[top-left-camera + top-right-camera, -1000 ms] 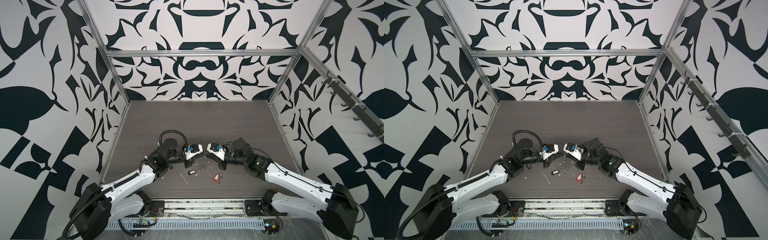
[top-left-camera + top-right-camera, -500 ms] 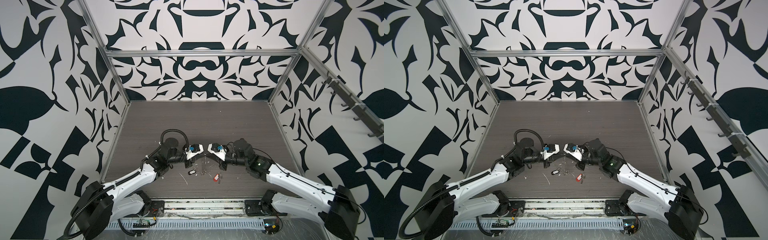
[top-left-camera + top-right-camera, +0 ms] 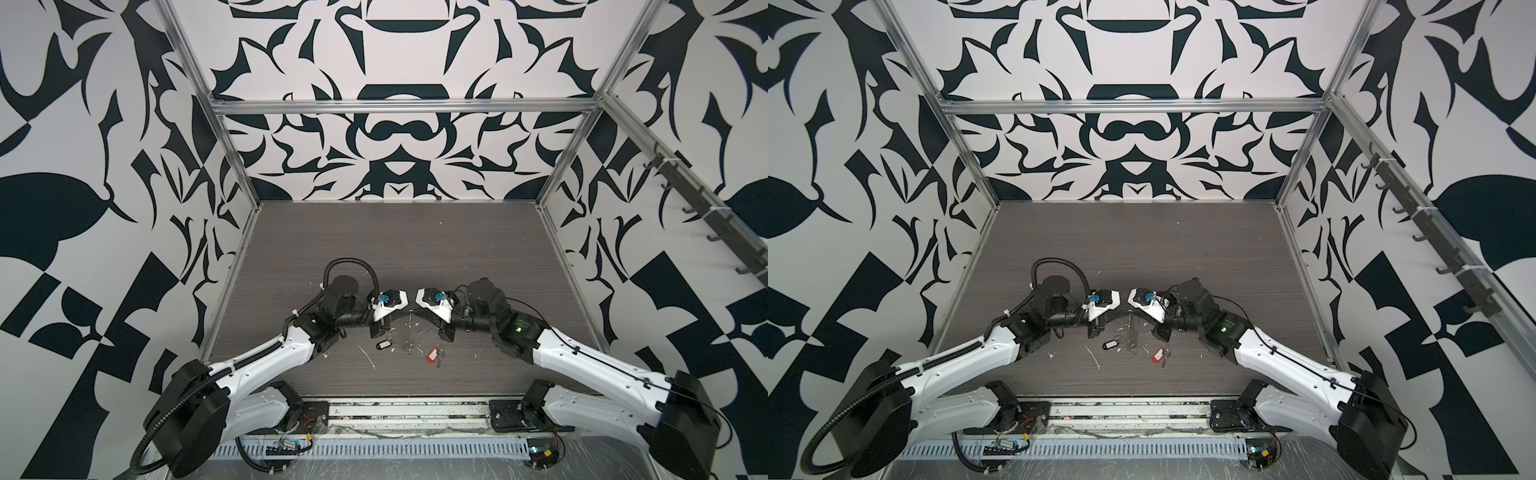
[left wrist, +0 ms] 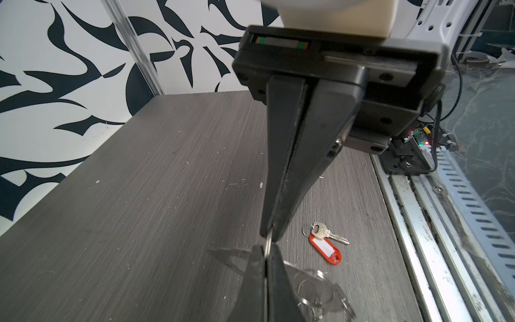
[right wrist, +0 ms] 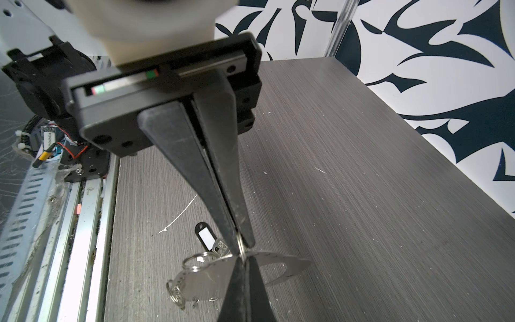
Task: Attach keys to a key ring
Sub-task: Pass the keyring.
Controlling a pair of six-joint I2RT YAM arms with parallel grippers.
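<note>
The left gripper (image 4: pixel 269 237) and the right gripper (image 5: pixel 243 246) meet tip to tip above the table (image 3: pixel 415 249). Each has its jaws together, clamped on the thin rim of the key ring (image 5: pixel 206 278). The ring hangs below the tips and appears edge-on in both top views. Small loops dangle at its lower rim; whether they touch the table cannot be determined. The black-tagged keys (image 3: pixel 383 344) lie loose on the table on the left-arm side of the ring. The red-tagged keys (image 3: pixel 433 356) lie loose on the right-arm side.
</note>
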